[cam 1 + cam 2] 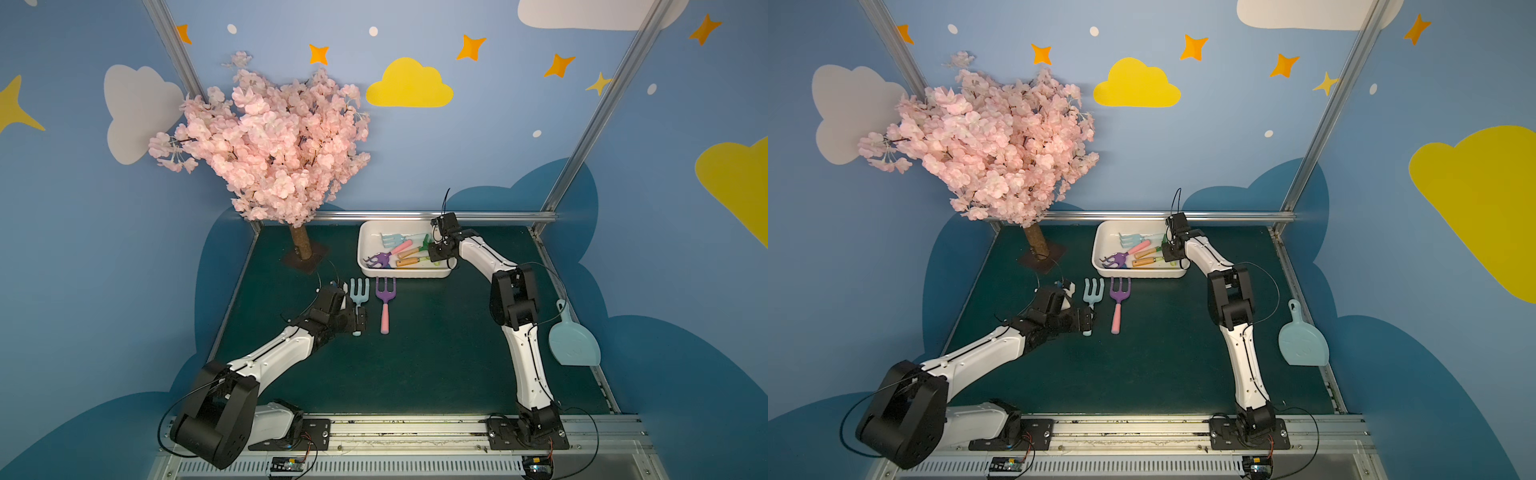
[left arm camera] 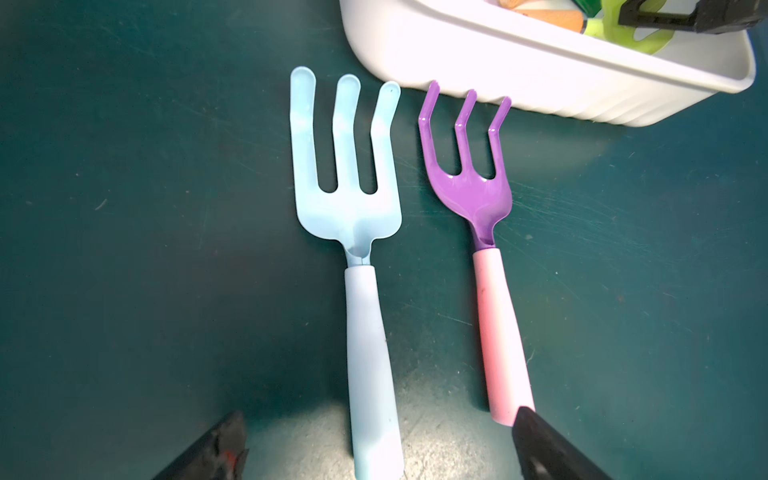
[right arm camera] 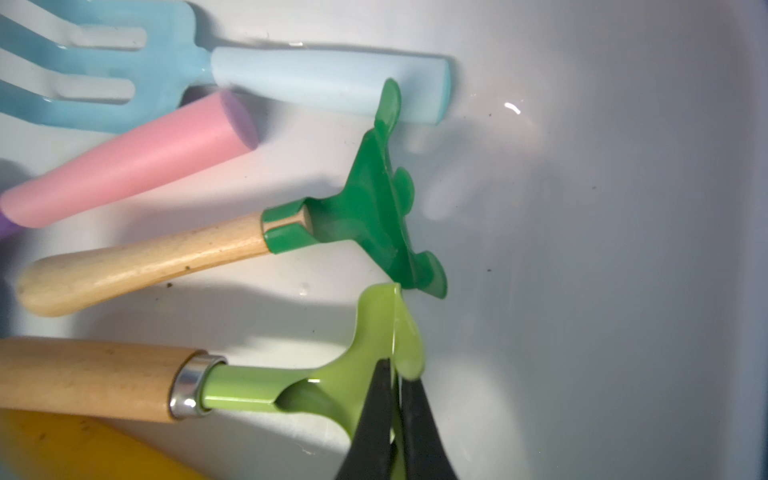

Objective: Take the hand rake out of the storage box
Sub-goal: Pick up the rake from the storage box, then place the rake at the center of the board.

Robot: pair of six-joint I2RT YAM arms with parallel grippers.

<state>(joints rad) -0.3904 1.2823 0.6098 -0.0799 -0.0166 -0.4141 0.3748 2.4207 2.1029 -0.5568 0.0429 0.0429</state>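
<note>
**In the storage box: right end effector clamped on a rake head**

At the far side of the counter (image 1: 415, 353), the white storage box (image 1: 405, 273) held several toy rakes lying close together. The right end effector (image 3: 395, 374) reached down into the box, and its two black fingers were pinched together on the head of the lime-green rake (image 3: 249, 384), which has a wooden handle. That rake was inside the box. Whether it was raised off the floor could not be told. Just beside it lay a dark green rake (image 3: 365, 212), a pink handle (image 3: 137, 158) and a pale blue rake (image 3: 291, 79).

On the counter in front of the box, a light-blue rake (image 2: 357, 208) and a purple rake (image 2: 478, 199) lay side by side, tines toward the box wall. The left end effector (image 2: 378, 449) hung over the light-blue handle's end with its jaws wide apart, gripping nothing. A pale blue scoop (image 1: 575, 340) lay near the right arm.
</note>
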